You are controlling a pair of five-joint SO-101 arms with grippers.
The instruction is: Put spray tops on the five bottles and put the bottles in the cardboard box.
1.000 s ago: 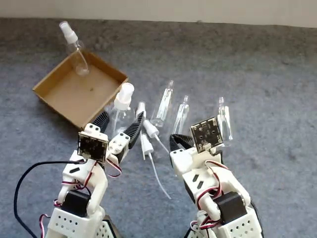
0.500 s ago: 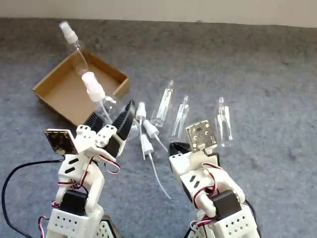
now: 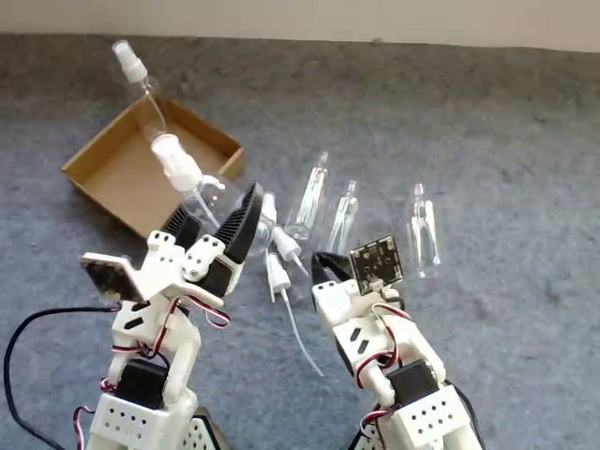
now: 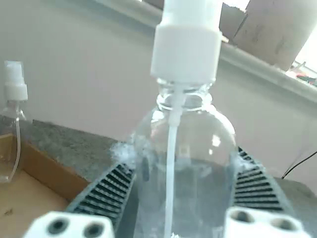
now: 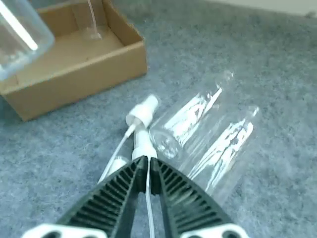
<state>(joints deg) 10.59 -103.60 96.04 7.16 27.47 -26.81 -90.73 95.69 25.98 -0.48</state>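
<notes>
In the high view our left claw (image 3: pixel 221 208) sits left of centre in the frame, closed around a clear bottle (image 4: pixel 183 168). Its ribbed black fingers (image 4: pixel 106 184) press on both sides of the bottle's body. A white spray top (image 3: pixel 175 161) sits on the bottle's neck, and its thin tube runs down inside the glass. The bottle tilts toward the upper left, just beside the near right edge of the cardboard box (image 3: pixel 117 173). We cannot tell whether any part of it is already over the rim.

The box sits in the upper left of the frame on the grey carpet (image 3: pixel 487 141). A second bottle (image 3: pixel 153 117), also fitted with a spray top, stands at the box's far corner, leaning over the edge.

Three uncapped bottles (image 3: pixel 342 217) lie side by side on the carpet at centre and right of centre, necks pointing toward the top of the frame. Three loose spray tops (image 3: pixel 285 246) with long tubes lie just left of them, between the two arms.

Our right claw (image 5: pixel 148 162) is at the lower centre, near the loose tops. Its fingers are drawn fully together. A white tube lines up with the line where they meet, but we cannot tell whether it is pinched.
</notes>
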